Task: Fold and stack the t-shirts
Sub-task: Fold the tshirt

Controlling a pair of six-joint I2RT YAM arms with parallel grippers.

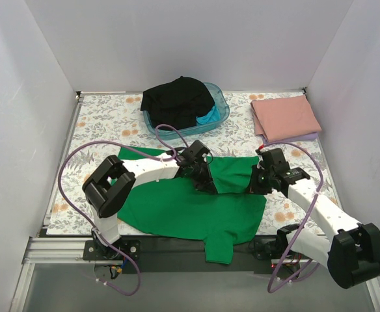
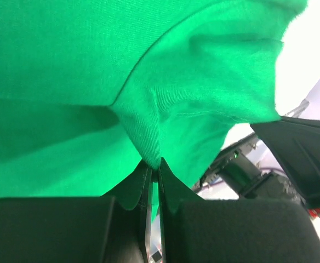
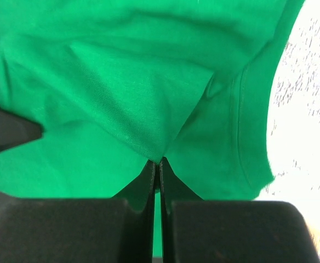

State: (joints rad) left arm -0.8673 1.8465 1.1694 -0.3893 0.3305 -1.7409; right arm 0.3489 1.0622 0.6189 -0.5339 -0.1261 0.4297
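green t-shirt [image 1: 177, 208], pinched twice
your left gripper [image 2: 155, 169] and right gripper [image 3: 158, 164] each clench fabric at their tips.

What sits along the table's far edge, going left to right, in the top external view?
Blue tub holding a black t-shirt → folded pink t-shirt.

Nothing readable is showing in any of the three views: no text, label, brand, number or sign (the green t-shirt [image 1: 177, 211] is presenting only plain fabric, and the floral cover [image 1: 105, 127] is carrying only a flower print).
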